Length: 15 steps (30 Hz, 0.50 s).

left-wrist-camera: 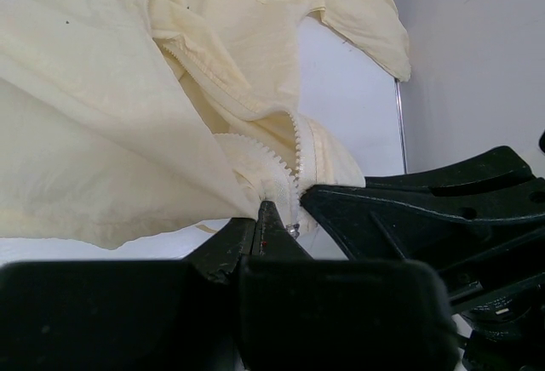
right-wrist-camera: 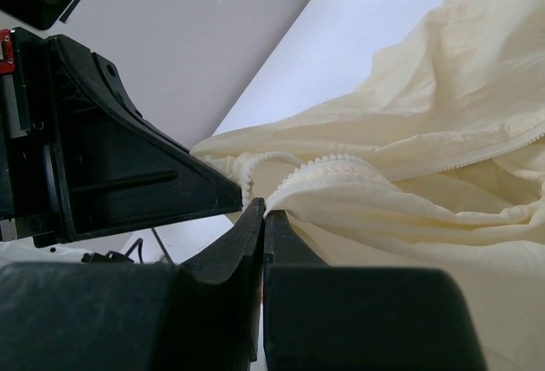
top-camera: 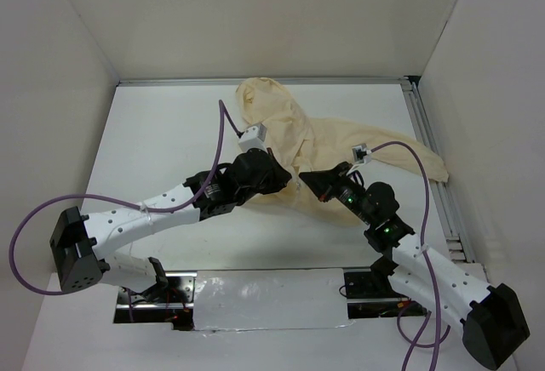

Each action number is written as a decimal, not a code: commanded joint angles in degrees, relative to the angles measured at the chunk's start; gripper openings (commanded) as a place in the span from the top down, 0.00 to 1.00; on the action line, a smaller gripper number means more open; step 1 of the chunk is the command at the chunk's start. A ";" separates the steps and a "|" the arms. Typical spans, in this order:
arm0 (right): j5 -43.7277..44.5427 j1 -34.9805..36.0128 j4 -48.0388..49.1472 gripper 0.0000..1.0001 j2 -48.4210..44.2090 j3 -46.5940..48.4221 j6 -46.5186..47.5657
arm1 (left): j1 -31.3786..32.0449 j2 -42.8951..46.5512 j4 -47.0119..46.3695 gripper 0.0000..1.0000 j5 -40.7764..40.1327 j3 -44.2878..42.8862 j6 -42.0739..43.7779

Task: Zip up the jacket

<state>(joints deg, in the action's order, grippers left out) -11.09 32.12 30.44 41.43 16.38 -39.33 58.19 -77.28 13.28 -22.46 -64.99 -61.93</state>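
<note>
Plain pale cream-yellow jacket [top-camera: 285, 128], zipper teeth [left-wrist-camera: 297, 145] whiter cream. Matte black left gripper [left-wrist-camera: 271, 214] and right gripper [right-wrist-camera: 261, 209]. White arm links [top-camera: 128, 222] with black joints, purple cables [top-camera: 424, 196], tiny green lights [top-camera: 385, 231]. White table [top-camera: 170, 133], pale grey walls [top-camera: 51, 65].

The jacket [top-camera: 289, 137] lies on the bench [top-camera: 170, 133] toward the far edge, one sleeve [top-camera: 413, 158] reaching toward the right edge. The left fingers [left-wrist-camera: 277, 239] and right fingers [right-wrist-camera: 243, 235] meet at its near hem (left just beside right).
</note>
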 commanded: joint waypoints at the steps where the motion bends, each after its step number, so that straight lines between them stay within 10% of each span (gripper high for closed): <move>1: 1.60 0.49 1.91 1.00 -1.09 1.11 0.66 | -0.01 -0.07 -1.94 1.00 -1.01 -2.07 -0.64; 15: -1.30 -0.92 2.96 1.00 -0.39 1.72 -0.31 | -0.01 -1.21 -2.38 1.00 -0.74 -2.77 0.67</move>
<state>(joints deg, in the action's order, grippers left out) -11.05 31.55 30.44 41.12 16.38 -39.46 58.19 -77.95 12.93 -22.44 -65.06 -61.71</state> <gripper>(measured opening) 0.011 0.030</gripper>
